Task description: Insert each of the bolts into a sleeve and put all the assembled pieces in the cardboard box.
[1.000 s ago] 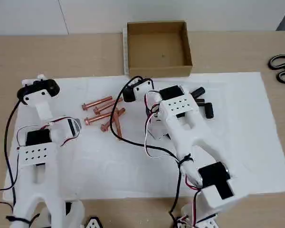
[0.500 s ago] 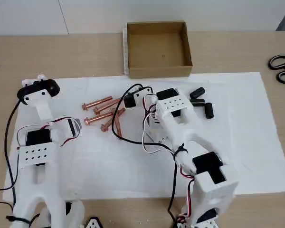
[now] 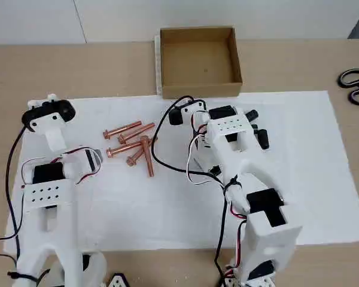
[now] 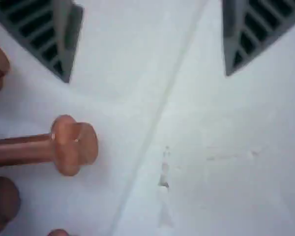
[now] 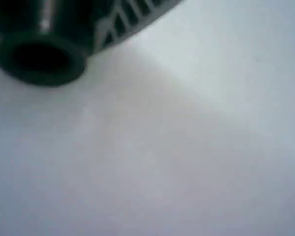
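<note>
Cardboard box sits at the far edge of the white sheet, open side up. Copper bolts lie loose in a cluster on the sheet, nearer the arms than the box and off its left corner, one crossing the others. Black sleeves lie on the sheet in front of the box's right corner, well apart from the bolts and partly under the right arm. Left gripper is spread wide with nothing in it, low over the sheet far left of the box, one bolt head just beside it. Right gripper is just in front of the box; a sleeve's open end is right up against it, can't tell whether it grips it. Scissors lie on the table far right of the box.
</note>
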